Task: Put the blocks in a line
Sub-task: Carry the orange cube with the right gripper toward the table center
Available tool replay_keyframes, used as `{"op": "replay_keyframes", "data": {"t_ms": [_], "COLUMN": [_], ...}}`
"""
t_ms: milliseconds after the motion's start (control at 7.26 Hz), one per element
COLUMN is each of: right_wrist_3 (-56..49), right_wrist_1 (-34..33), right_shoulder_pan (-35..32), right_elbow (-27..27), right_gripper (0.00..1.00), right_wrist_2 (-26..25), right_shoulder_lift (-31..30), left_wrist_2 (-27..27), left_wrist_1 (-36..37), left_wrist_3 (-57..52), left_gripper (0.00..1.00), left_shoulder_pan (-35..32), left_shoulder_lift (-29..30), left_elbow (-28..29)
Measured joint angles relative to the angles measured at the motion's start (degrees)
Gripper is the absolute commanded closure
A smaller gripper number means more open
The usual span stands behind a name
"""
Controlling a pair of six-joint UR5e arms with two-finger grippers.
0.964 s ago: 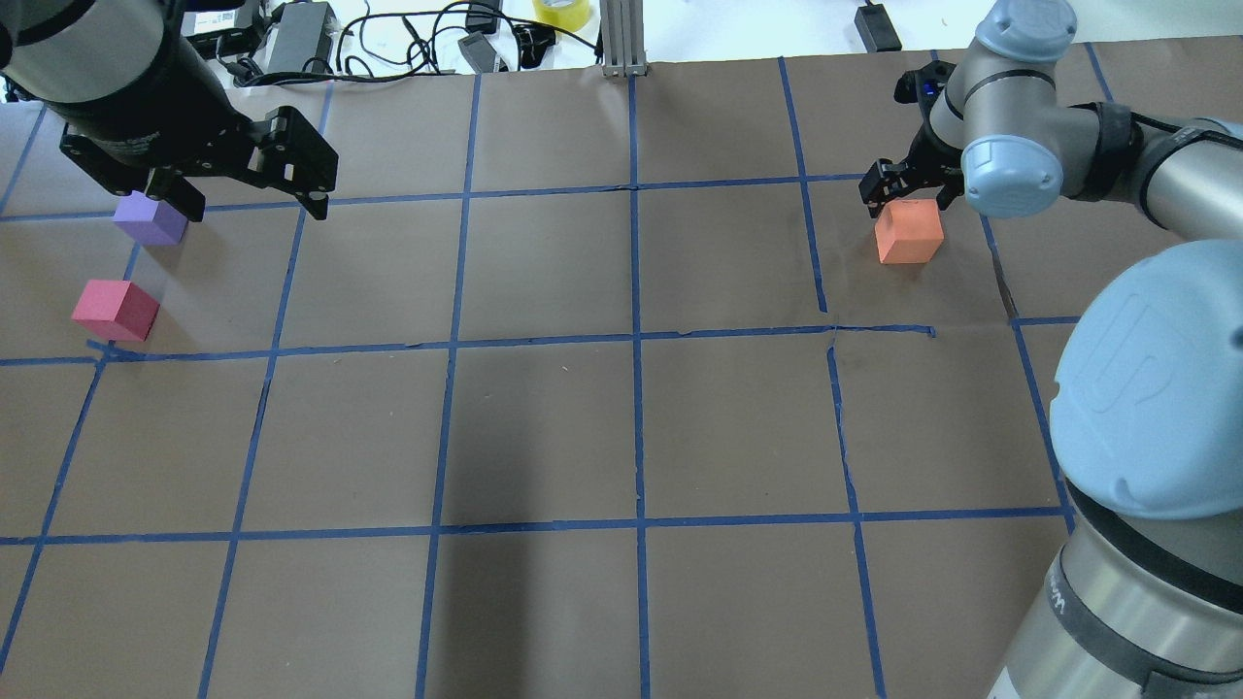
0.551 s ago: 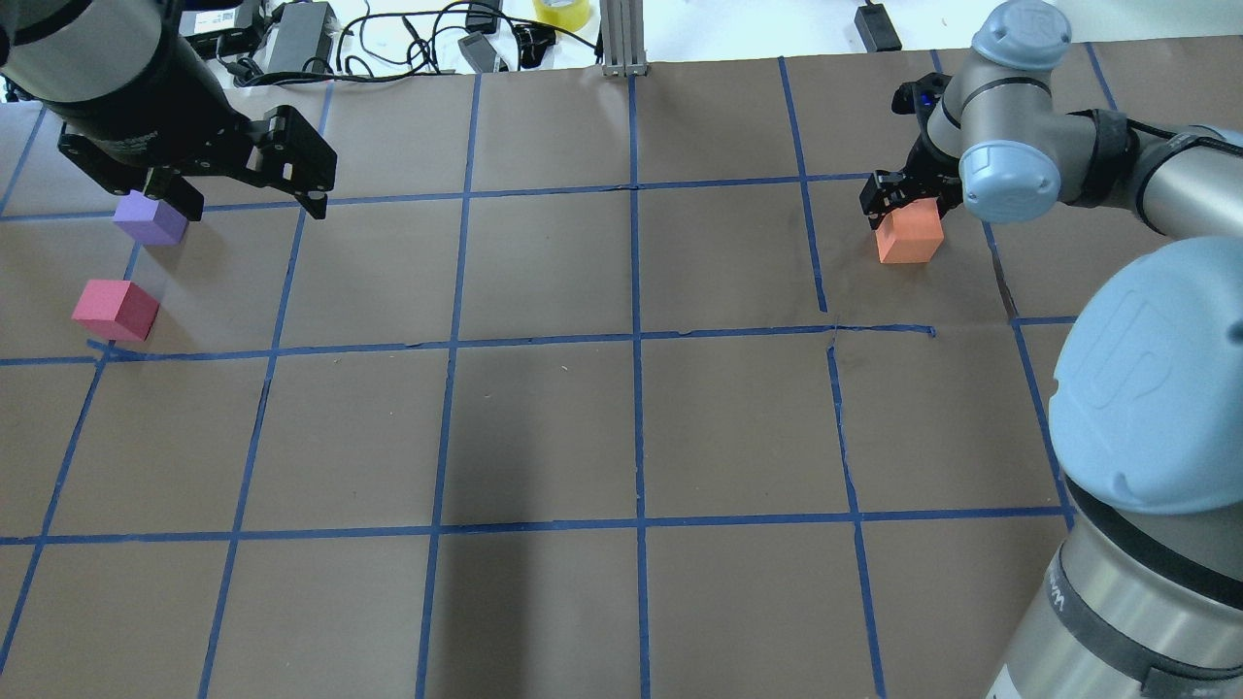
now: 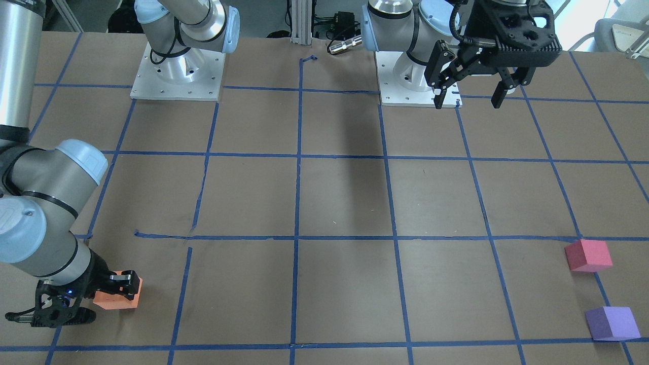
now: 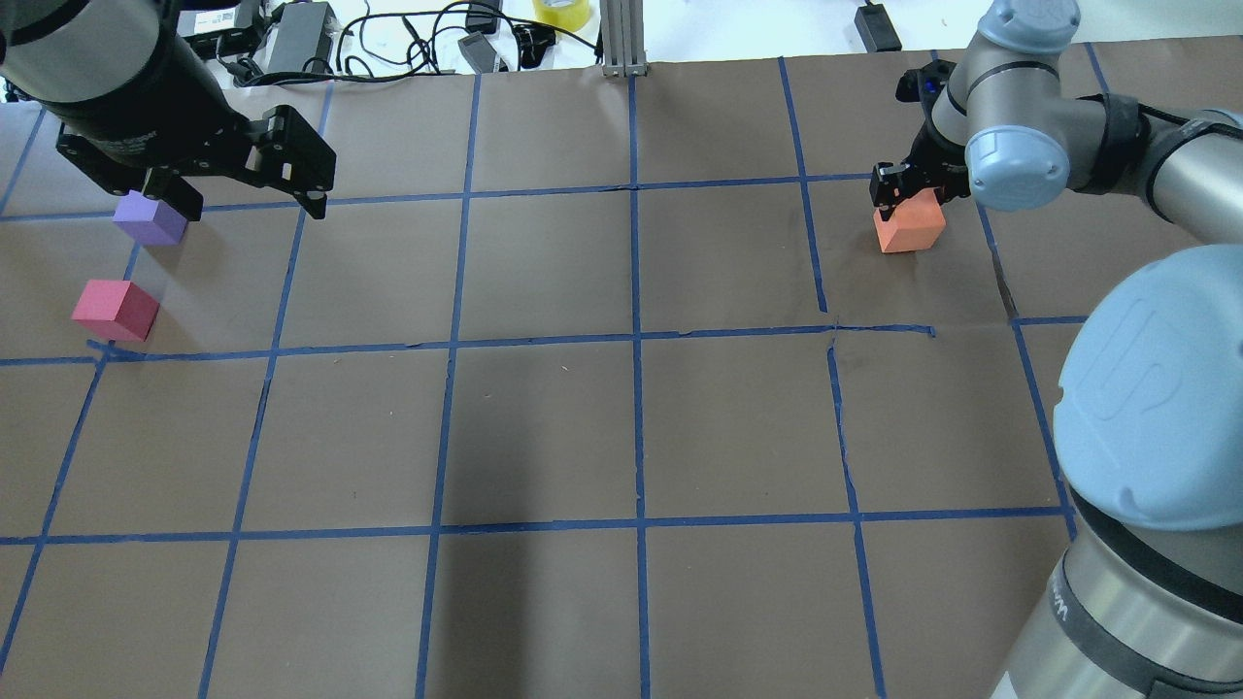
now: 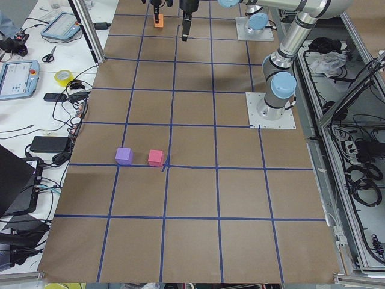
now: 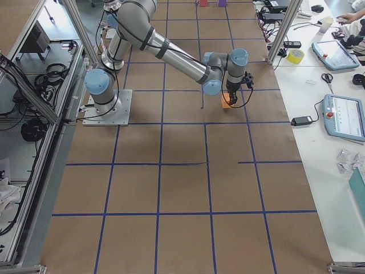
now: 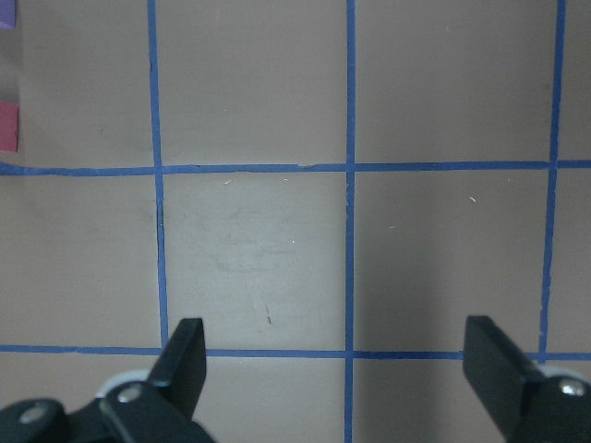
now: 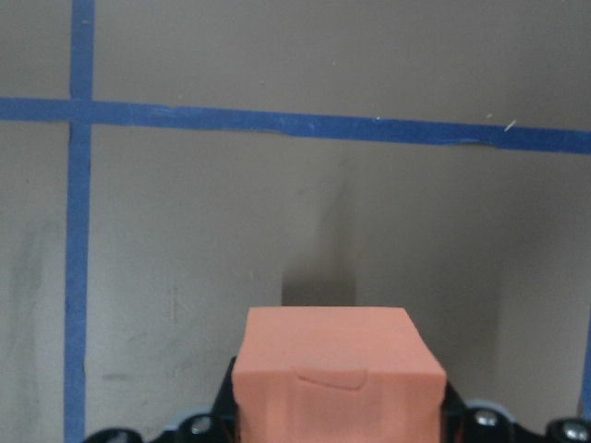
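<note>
The orange block (image 4: 910,225) sits at the far right of the table. My right gripper (image 4: 908,194) is shut on it, with the jaws against its sides. The right wrist view shows the block (image 8: 337,374) filling the space between the jaws; it also shows in the front view (image 3: 119,299). The purple block (image 4: 148,219) and the red-pink block (image 4: 115,310) lie close together at the far left, also seen from the front: red-pink (image 3: 588,255), purple. My left gripper (image 4: 251,202) is open, empty and raised above the table beside the purple block, partly covering it from overhead.
Blue tape lines grid the brown table. Cables, power bricks and a yellow tape roll (image 4: 561,12) lie beyond the far edge, next to an aluminium post (image 4: 621,39). The two arm bases (image 3: 177,71) (image 3: 416,76) stand at the robot's side.
My right gripper is still low over the orange block and its fingers have closed in against it; the block shifted slightly. The left arm and the other two blocks have not moved.
</note>
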State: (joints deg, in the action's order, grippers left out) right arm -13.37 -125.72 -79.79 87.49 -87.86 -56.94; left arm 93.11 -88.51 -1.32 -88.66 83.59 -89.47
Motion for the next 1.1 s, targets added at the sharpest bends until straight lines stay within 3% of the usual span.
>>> {"op": "replay_keyframes", "data": {"t_ms": [551,1102], "right_wrist_3": [17.2,32.0], "right_wrist_1": [1.7,1.1], "right_shoulder_pan": [-11.8,-24.0], "right_elbow": [-6.4,-14.6], "right_gripper": [1.00,1.00], "right_wrist_2": [0.7,0.8], "right_shoulder_lift": [1.3,8.2], "left_wrist_2": [0.0,0.0], "left_wrist_1": [0.0,0.0], "left_wrist_3": [0.0,0.0], "left_gripper": [0.00,0.00], "left_shoulder_pan": [0.1,0.1], "left_shoulder_lift": [0.0,-0.1], "left_elbow": [0.0,-0.1]}}
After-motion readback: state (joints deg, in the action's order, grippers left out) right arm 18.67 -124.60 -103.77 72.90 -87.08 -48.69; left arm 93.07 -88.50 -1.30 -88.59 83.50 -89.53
